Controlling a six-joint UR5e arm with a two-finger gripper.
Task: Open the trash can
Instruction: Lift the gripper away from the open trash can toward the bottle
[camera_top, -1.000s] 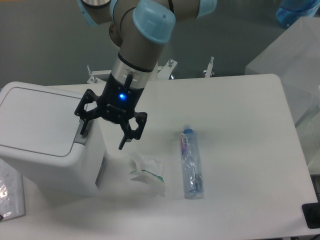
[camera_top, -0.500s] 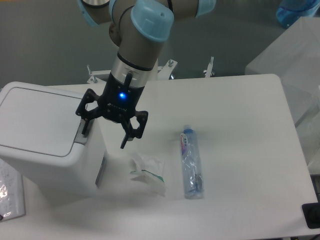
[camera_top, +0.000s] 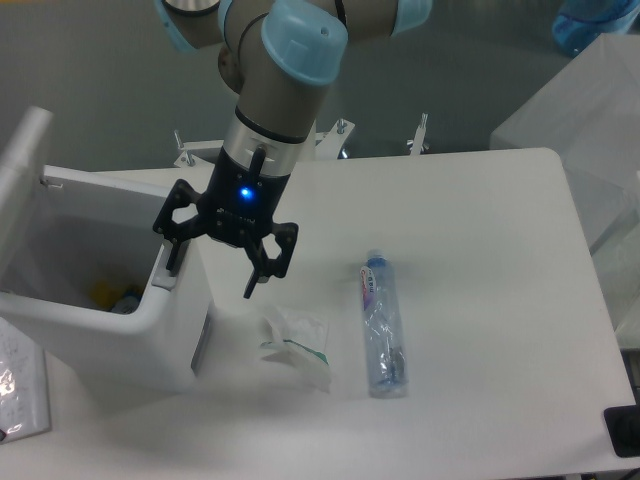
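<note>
The white trash can (camera_top: 150, 335) stands at the table's left edge. Its lid (camera_top: 22, 160) stands raised at the far left, and the inside shows some yellow and blue rubbish (camera_top: 112, 297). My gripper (camera_top: 210, 270) is open and empty over the bin's right rim. Its left finger (camera_top: 172, 256) points down at the grey tab on the rim, touching or nearly so. Its right finger (camera_top: 255, 280) hangs over the table beside the bin.
A crumpled clear wrapper with green print (camera_top: 297, 345) lies right of the bin. An empty plastic bottle (camera_top: 381, 325) lies to the right of it. A plastic bag (camera_top: 20, 385) lies at the front left. Translucent covered boxes (camera_top: 590, 130) stand at the right.
The bin's lid has swung up from flat and shut to raised, baring the inside. My gripper has hardly moved.
</note>
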